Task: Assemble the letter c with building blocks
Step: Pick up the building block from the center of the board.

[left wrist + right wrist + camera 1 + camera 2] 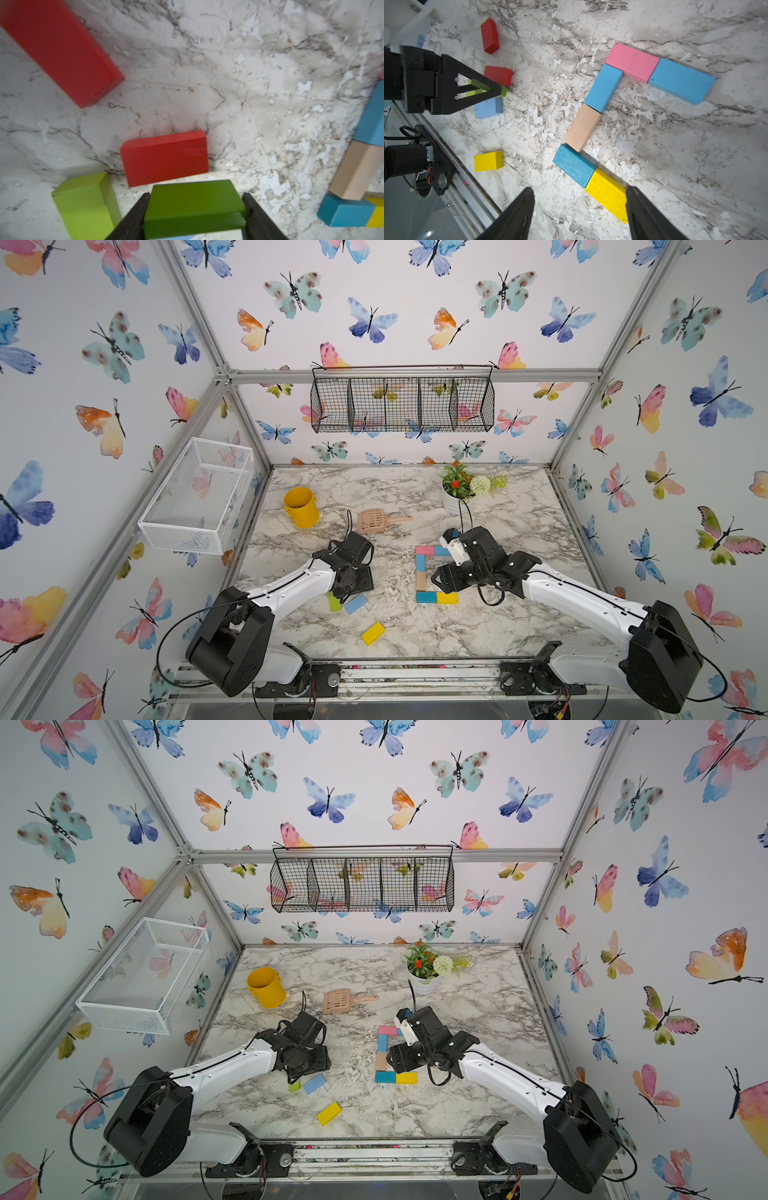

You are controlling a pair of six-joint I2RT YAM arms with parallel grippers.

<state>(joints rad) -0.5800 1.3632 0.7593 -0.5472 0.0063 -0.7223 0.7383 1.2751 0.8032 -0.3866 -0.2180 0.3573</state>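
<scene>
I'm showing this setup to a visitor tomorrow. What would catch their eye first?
Probably the butterfly wallpaper covering every wall. Next come the coloured blocks laid out as an angular C in the middle of the marble table. To the left of the C, the left gripper has a dark green block between its fingers.

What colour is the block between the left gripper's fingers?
Dark green. The block in the left gripper shows best in the left wrist view.
</scene>
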